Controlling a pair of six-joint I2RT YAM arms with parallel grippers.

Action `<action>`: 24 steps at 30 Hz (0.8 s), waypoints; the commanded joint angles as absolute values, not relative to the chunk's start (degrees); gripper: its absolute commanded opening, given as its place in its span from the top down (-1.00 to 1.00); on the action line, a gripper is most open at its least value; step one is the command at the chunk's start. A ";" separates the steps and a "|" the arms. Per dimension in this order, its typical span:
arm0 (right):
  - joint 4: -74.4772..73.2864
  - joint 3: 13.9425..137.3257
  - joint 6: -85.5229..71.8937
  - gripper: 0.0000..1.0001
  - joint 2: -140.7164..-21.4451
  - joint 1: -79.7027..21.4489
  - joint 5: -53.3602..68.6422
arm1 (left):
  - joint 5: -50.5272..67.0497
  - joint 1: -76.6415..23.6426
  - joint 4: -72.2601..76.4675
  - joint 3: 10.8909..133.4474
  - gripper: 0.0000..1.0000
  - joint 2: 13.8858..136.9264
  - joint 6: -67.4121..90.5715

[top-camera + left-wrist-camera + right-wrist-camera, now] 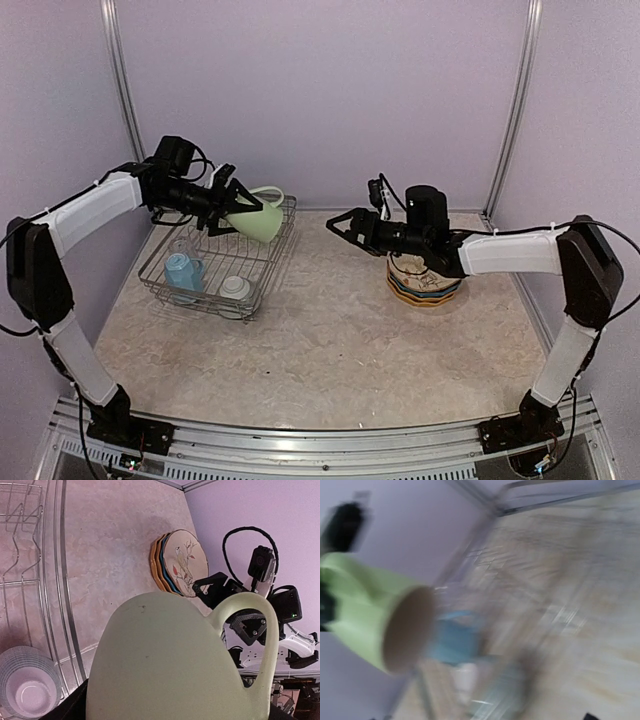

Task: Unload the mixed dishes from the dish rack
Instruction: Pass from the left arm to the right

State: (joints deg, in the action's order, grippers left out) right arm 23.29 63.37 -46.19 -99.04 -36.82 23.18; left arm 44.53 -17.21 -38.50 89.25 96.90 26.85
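Left hand (pixel 228 207) is clamping the light green mug (pixel 258 216), its fingers spread wide around the mug's body, and is holding it in the air above the far right part of the dish rack (pixel 278 255), clear of the wires. The mug is lying tilted on its side, with the handle uppermost and the open mouth facing away from the rack toward the right hand (pixel 337 226). That hand is hovering to the right of the rack with its jaws spread and nothing between them. Inside the rack, a light blue cup (pixel 183 272) is standing in the near left part and a small white cup (pixel 236 290) is sitting just to its right, near the rack's near right corner. Well to the right of the rack, a stack of plates (pixel 425 288) is resting on the worktop (pixel 340 350) under the right arm, with a cream plate (pixel 186 564) bearing a bird picture lying on top.
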 commanded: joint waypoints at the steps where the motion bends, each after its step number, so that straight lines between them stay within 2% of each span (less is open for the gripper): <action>1: 43.79 66.76 -57.51 -0.71 -105.06 -39.93 32.43 | 55.55 -17.93 -23.65 86.19 0.34 94.81 34.86; 8: 51.55 69.96 -63.23 -0.69 -110.45 -42.10 34.32 | 57.54 -21.64 -18.01 83.70 0.34 96.74 38.79; 12: 57.09 68.18 -66.56 -0.35 -111.27 -42.69 34.79 | 57.96 -23.32 -13.28 81.42 0.35 97.07 41.68; 16: 55.88 68.84 -65.77 -0.18 -111.12 -42.64 34.48 | 58.27 -23.12 -20.16 85.60 0.35 99.25 36.32; 21: 62.78 67.85 -69.51 0.31 -112.39 -42.69 34.66 | 61.13 -24.30 -18.31 84.97 0.35 99.03 36.42; 24: 63.63 67.04 -69.54 0.40 -112.14 -42.60 34.61 | 61.07 -25.16 -19.12 85.21 0.34 98.79 35.61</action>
State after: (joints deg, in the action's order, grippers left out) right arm 57.54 68.18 -68.23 -111.63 -42.06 34.11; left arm 58.06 -23.81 -20.73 83.61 99.79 37.60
